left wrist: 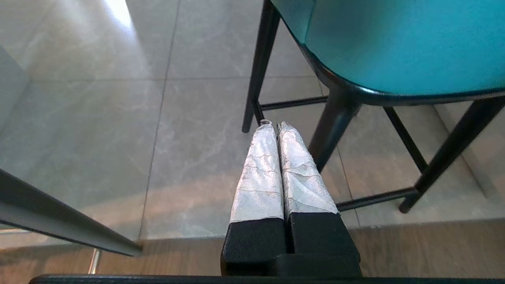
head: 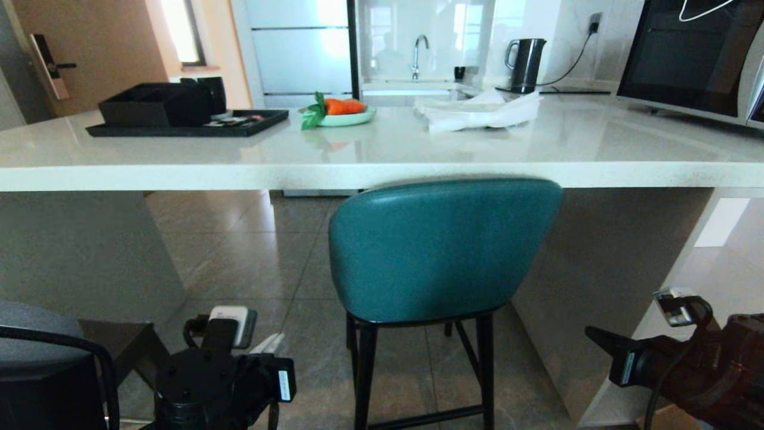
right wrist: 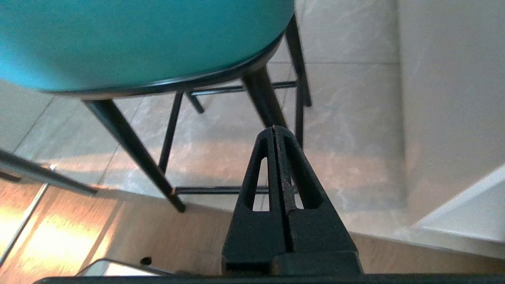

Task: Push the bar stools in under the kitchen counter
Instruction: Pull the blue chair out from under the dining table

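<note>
The teal leather bar stool with a curved back and dark wooden legs point(head: 441, 251) stands on the grey tiled floor point(head: 250, 251), directly in front of the long glossy white stone-look bench point(head: 382, 155). The top of its back reaches the thick front edge of the bench, and its seat seems to be partly under the slab. At the lower left corner of the head view only a part of the grey stool with a thin dark metal frame point(head: 36, 334) is visible; it stands away from the bench.

The left gripper point(left wrist: 275, 125) hangs low beside the teal stool's legs. Its two fingers point(left wrist: 260, 173), wrapped in silver foil, are pressed together, with nothing between them, and they touch nothing. The right gripper point(right wrist: 274, 128) is low at the other side of the stool, near the white side panel point(right wrist: 449, 98). Its black fingers point(right wrist: 303, 177) are also closed against each other and hold nothing; whether the tips touch the stool's leg behind them, I cannot tell.

On the bench lie a black tray with black boxes point(head: 179, 116), a pale plate with a carrot point(head: 340, 113) and a white crumpled cloth point(head: 477, 110).
</note>
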Motion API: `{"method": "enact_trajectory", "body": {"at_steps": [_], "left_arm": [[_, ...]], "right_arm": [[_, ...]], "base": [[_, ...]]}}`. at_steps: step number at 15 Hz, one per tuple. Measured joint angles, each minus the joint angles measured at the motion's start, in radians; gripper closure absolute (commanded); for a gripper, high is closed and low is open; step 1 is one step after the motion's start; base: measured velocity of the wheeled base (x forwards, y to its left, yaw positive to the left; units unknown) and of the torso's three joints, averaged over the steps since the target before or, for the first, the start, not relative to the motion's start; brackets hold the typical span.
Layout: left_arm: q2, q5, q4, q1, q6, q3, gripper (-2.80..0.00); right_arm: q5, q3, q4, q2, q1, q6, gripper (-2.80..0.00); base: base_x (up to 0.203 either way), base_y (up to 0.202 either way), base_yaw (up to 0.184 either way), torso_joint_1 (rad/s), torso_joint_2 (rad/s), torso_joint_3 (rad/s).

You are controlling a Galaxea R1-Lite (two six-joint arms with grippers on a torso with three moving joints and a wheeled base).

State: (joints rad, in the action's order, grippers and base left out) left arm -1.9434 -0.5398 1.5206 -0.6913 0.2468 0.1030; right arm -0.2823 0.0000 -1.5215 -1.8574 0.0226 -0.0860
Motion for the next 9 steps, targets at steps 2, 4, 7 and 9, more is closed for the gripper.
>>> {"method": "enact_trajectory", "body": {"at_steps": [2, 4, 7, 9], "left_arm": [[0.008, 0.0, 0.0, 0.006, -0.001, 0.008, 0.0], [0.013, 0.001, 0.001, 0.019, -0.004, 0.032, 0.0], [0.014, 0.009, 0.0, 0.091, -0.048, 0.107, 0.0], [0.007, 0.024, 0.001, 0.13, -0.073, 0.157, 0.0]], "right_arm": [[0.002, 0.0, 0.0, 0.0, 0.0, -0.001, 0.0], [0.004, -0.008, 0.0, -0.002, -0.006, -0.007, 0.0], [0.066, -0.112, -0.001, -0.036, -0.022, -0.009, 0.0], [0.147, -0.179, 0.0, -0.097, -0.027, -0.008, 0.0]], "base": [[0.0, 0.0, 0.0, -0.017, 0.06, 0.04], [0.0, 0.0, 0.0, -0.001, 0.01, 0.016], [0.0, 0.0, 0.0, 0.0, 0.0, 0.0], [0.0, 0.0, 0.0, 0.0, 0.0, 0.0]]}}
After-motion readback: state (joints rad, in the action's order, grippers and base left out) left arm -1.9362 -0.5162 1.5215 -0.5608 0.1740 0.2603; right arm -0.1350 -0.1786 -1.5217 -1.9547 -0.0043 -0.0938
